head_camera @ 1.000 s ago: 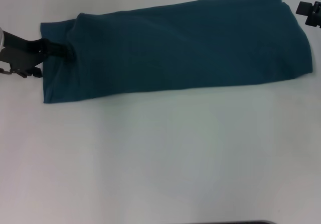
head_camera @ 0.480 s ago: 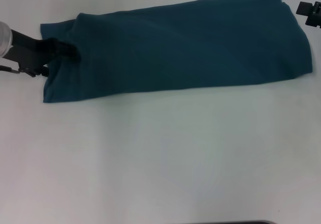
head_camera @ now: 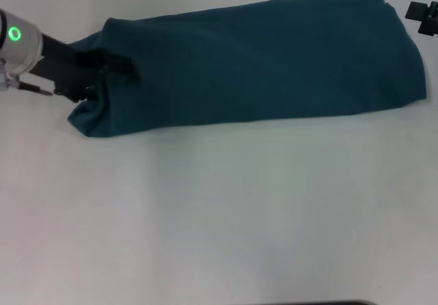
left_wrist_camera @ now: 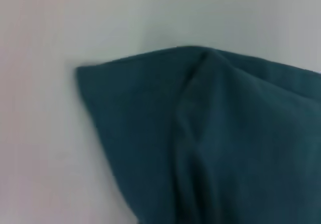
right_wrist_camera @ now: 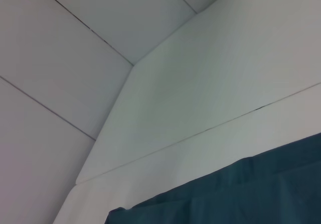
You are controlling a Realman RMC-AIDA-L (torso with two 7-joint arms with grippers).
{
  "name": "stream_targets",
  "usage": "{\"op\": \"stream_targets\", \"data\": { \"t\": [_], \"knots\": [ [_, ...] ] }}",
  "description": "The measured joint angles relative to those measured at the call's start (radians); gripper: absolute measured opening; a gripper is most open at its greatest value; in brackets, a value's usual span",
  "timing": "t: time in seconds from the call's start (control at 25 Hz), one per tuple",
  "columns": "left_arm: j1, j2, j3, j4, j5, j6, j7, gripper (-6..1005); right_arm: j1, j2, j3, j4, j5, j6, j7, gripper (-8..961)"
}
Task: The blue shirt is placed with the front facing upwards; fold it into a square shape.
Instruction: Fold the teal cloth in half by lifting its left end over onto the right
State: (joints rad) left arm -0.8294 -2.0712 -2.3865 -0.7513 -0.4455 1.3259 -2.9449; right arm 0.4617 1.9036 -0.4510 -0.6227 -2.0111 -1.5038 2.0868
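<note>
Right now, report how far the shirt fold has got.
Done: the blue shirt already lies as a long folded band across the table, lettering hidden. In hand: the left tool is at the band's left end, where the cloth bunches up off the table. The right tool sits beside the far right end. Left: folding the band's ends over into a square.

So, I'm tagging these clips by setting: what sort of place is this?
Likely a lab or test bench, not a home: a bare white table, only the blue shirt on it, and pale panelled walls beyond the table's edge.
</note>
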Motion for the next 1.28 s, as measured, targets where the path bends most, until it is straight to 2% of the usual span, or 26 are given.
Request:
{"op": "stream_targets", "data": {
  "t": [0.16,0.44,0.88,1.12,1.28],
  "knots": [
    [-0.016,0.000,0.011,0.010,-0.013,0.006,0.003,924,0.000,0.000,0.000,0.000,0.000,0.001,-0.002,846],
    [-0.012,0.012,0.008,0.027,0.005,-0.012,-0.002,917,0.000,0.000,0.001,0.000,0.000,0.001,-0.005,845],
    [-0.020,0.014,0.016,0.023,0.012,-0.006,-0.004,531,-0.003,0.000,0.000,0.000,0.000,-0.001,0.000,843],
    [-0.032,0.014,0.033,0.015,0.014,-0.004,-0.003,536,-0.005,0.000,0.002,0.000,0.000,-0.004,0.001,842],
    [-0.034,0.013,0.070,-0.004,0.014,0.001,-0.007,446,-0.005,0.000,0.004,0.000,0.000,-0.003,0.001,842]
  ]
}}
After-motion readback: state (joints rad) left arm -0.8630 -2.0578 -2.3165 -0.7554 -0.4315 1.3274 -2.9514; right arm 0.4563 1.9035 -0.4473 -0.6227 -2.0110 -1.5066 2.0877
